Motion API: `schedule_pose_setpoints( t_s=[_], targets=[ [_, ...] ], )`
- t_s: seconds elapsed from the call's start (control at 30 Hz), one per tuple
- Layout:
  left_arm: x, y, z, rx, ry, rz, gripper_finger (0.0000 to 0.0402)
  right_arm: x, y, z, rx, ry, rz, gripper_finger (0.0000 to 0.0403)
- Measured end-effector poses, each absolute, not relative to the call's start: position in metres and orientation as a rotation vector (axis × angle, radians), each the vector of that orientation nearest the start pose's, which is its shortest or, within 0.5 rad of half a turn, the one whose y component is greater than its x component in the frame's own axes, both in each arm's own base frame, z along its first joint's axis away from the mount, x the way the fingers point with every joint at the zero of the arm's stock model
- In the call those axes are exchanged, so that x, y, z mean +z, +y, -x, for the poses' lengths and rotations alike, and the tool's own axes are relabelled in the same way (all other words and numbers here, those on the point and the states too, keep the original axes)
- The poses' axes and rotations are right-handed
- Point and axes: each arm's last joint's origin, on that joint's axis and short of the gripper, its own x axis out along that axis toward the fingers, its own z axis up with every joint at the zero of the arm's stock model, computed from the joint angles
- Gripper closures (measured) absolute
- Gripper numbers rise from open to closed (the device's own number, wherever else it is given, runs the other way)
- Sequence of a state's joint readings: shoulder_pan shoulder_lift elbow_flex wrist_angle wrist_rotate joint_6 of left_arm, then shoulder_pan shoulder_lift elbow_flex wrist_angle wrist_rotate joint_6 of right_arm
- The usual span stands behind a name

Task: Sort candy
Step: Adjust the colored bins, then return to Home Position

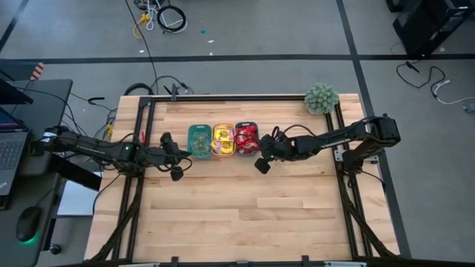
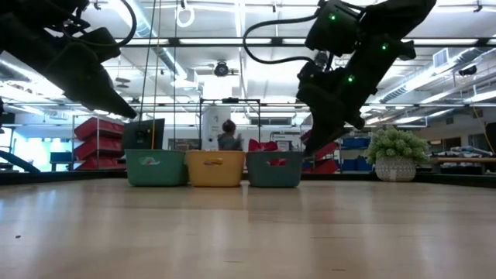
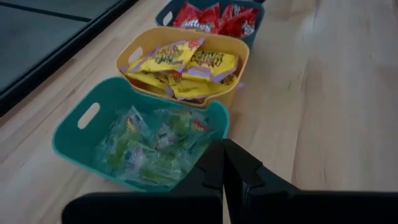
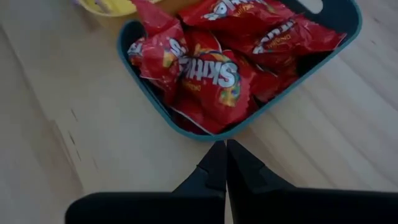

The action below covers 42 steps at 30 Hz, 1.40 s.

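Three small trays stand in a row on the table. The teal tray (image 3: 81, 134) holds pale green wrapped pieces (image 3: 155, 146). The yellow tray (image 3: 239, 59) holds yellow packets (image 3: 186, 65). The blue tray (image 4: 273, 106) holds shiny red packets (image 4: 211, 68). My left gripper (image 3: 222, 163) is shut and empty, hovering just beside the teal tray on its table-left side (image 1: 177, 153). My right gripper (image 4: 225, 163) is shut and empty, above the table next to the blue tray, on its table-right side (image 1: 263, 157). Both hang clear of the table in the low view.
A fuzzy green ball-shaped plant (image 1: 321, 98) sits at the table's far right corner. Bare wood (image 1: 245, 215) stretches from the trays toward the near edge. A dark frame rail (image 1: 223, 98) runs along the far edge. A person (image 2: 229, 138) shows far behind the trays.
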<state>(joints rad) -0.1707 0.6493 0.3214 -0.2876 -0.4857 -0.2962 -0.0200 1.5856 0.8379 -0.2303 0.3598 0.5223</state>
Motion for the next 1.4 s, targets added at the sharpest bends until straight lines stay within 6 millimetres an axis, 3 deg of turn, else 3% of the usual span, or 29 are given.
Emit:
schedule_pose_setpoints(
  t_s=[0.17, 0.4, 0.6, 0.8, 1.17, 1.4],
  targets=[
    [0.189, -0.010, -0.135, 0.385, 0.517, 0.089, 0.0401, 0.167, -0.014, -0.295, -0.571, 0.869, -0.278, 0.0403],
    [0.199, -0.011, -0.133, 0.294, 0.443, 0.082, 0.0401, 0.178, -0.006, -0.283, -0.523, 0.872, -0.091, 0.0403],
    [0.212, -0.014, -0.138, 0.175, 0.323, 0.016, 0.0401, 0.179, -0.004, -0.273, -0.310, 0.682, 0.005, 0.0403],
    [0.227, -0.016, -0.142, 0.104, 0.176, -0.039, 0.0401, 0.173, -0.019, -0.257, -0.121, 0.434, 0.034, 0.0403],
    [0.235, -0.008, -0.145, 0.060, 0.071, -0.063, 0.0401, 0.185, -0.027, -0.226, -0.116, 0.235, 0.132, 0.0403],
    [0.220, 0.004, -0.146, 0.078, -0.017, -0.079, 0.0401, 0.180, -0.033, -0.198, -0.133, 0.172, 0.162, 0.0403]
  ],
)
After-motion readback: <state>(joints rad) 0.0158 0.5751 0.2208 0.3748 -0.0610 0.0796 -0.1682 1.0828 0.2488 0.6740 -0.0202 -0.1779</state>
